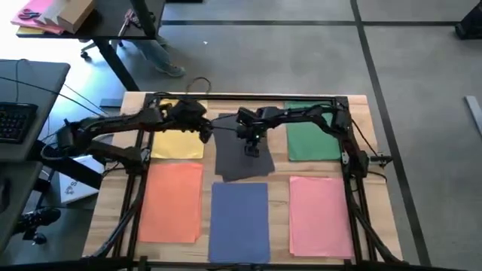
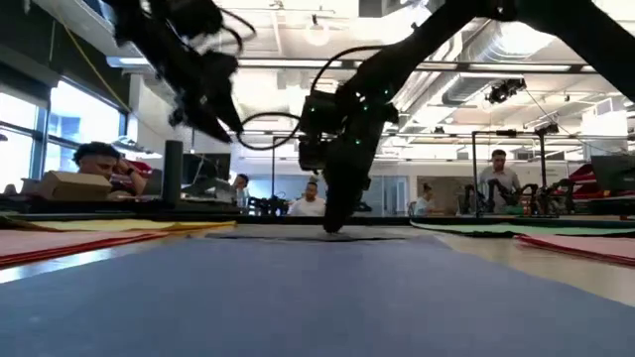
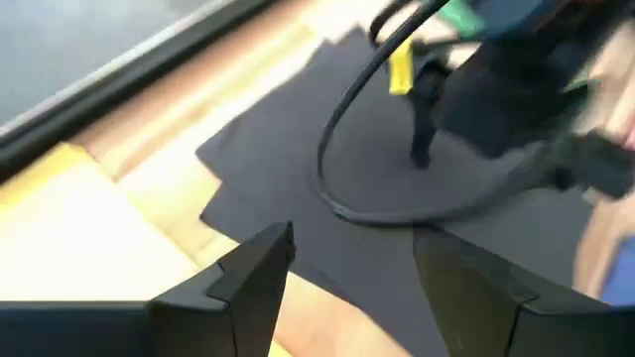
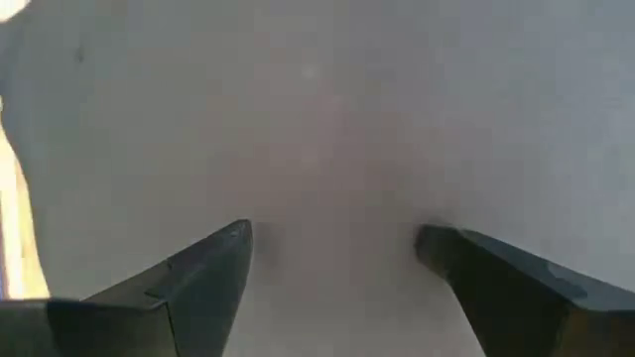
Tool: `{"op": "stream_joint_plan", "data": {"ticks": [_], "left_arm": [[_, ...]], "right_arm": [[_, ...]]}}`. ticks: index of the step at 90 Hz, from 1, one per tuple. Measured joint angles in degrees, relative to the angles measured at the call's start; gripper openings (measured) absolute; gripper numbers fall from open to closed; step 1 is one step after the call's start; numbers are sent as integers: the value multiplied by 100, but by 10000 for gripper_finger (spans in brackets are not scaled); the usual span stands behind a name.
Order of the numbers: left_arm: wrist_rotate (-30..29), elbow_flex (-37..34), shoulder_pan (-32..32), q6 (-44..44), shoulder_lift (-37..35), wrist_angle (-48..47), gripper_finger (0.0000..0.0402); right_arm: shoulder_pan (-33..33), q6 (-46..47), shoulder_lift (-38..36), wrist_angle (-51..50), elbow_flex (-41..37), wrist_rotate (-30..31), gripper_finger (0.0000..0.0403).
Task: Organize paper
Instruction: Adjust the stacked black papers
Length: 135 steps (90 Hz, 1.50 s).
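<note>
I am looking down at my table (image 1: 354, 113) and the coloured paper is lying on it in two rows. In the far row I am seeing the yellow sheet (image 1: 178, 143) on the left, the dark grey sheet (image 1: 239, 154) in the middle and the green sheet (image 1: 310, 139) on the right. In the near row the orange sheet (image 1: 172, 202), the blue sheet (image 1: 239, 220) and the pink sheet (image 1: 320, 214) are lying side by side, apart from each other. The dark grey sheet is sitting a bit crooked — its edges are not lining up with the others.

My right gripper (image 1: 251, 149) is pointing straight down in the middle of the dark grey sheet, and in the low view its tip (image 2: 331, 224) is touching the paper. Its two fingers (image 4: 198, 273) are standing spread apart, with only grey paper between them and nothing pinched.

My left gripper (image 1: 207, 132) is hanging high above the left edge of the dark grey sheet, next to the yellow one. Its fingers (image 3: 260, 268) are spread apart too — they are holding nothing.

People are sitting and standing in the room behind the table.
</note>
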Motion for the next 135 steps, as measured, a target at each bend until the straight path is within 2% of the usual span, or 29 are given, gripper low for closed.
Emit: {"op": "stream_joint_plan", "data": {"ticks": [21, 42, 61, 78, 98, 102, 112, 120, 128, 135], "left_arm": [[-348, -60, -6, -369, -805, -359, 201], [-423, -67, -8, -491, -828, -498, 201], [-461, -70, -137, -477, -794, -561, 201], [-691, -72, -393, -579, -793, -751, 201], [-816, -108, -766, -827, -793, -976, 201], [-858, -155, -852, -939, -793, -976, 201], [-1008, -238, -1058, -1175, -793, -946, 201], [-1135, -258, -1210, -1394, -789, -1036, 201], [-1192, -258, -1369, -1528, -795, -1046, 201], [-1199, -258, -1479, -1537, -792, -1049, 201]], "right_arm": [[-121, 65, 39, -69, 45, 353, 312], [-37, 286, -123, -657, 301, 486, 312], [468, -75, -224, -756, 280, 505, 312], [973, 3, -247, -507, 214, -202, 312], [1148, -9, -267, -625, 271, 52, 312], [1168, 24, -288, -659, 323, -191, 312], [1334, 347, -358, -431, 297, -1260, 312], [1521, 568, -312, -126, 113, -1685, 312], [1691, 756, -299, 166, -83, -1762, 312], [1773, 878, -310, 307, -179, -1409, 312]]}}
